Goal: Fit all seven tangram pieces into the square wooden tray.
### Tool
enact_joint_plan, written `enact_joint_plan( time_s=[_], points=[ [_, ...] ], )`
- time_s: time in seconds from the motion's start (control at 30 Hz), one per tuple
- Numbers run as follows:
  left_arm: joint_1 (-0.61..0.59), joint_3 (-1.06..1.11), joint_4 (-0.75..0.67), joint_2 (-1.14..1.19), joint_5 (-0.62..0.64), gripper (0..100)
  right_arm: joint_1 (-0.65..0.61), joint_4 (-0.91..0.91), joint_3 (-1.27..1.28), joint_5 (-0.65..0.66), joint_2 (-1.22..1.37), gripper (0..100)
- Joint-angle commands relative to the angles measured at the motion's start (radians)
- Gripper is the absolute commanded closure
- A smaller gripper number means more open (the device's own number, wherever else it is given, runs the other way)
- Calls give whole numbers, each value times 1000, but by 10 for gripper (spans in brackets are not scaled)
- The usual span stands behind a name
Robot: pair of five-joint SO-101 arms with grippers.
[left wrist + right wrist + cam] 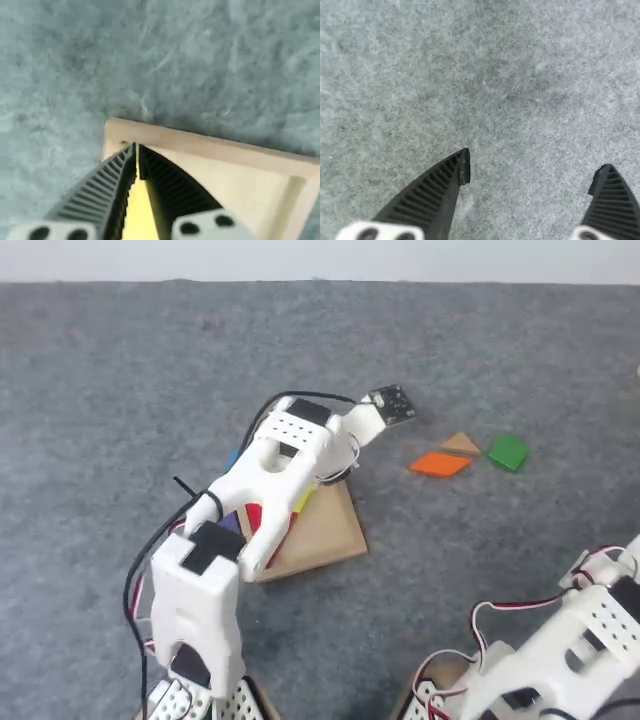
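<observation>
The left tool [136,146] hangs over a corner of the wooden tray [215,150], pinched almost shut on a yellow piece [137,210]. The right tool [535,165] gapes wide above the grey counter [520,75]. An orange piece [440,464], a tan piece [461,444] and a green piece [509,452] lie right of the tray.

My gripper [136,146] hangs over one corner of the square wooden tray [225,146], its ribbed fingers drawn together until the tips nearly touch. A yellow tangram piece [137,210] shows in the narrow gap between them; I cannot tell whether I grip it. Grey felt worktop [200,60] lies beyond the rim.
</observation>
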Motion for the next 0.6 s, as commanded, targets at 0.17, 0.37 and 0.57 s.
enact_joint_plan(
  time_s=[0.17, 0.37, 0.57],
  points=[
    [-60, -12, 75, -245, 46, 984, -15, -15, -6, 14, -28, 619],
    [-247, 124, 91, -508, 198, 984, -88, -18, -9, 34, -22, 619],
    [-399, 466, 5, -707, 293, 984, -255, 68, -106, 86, -18, 619]
  ],
)
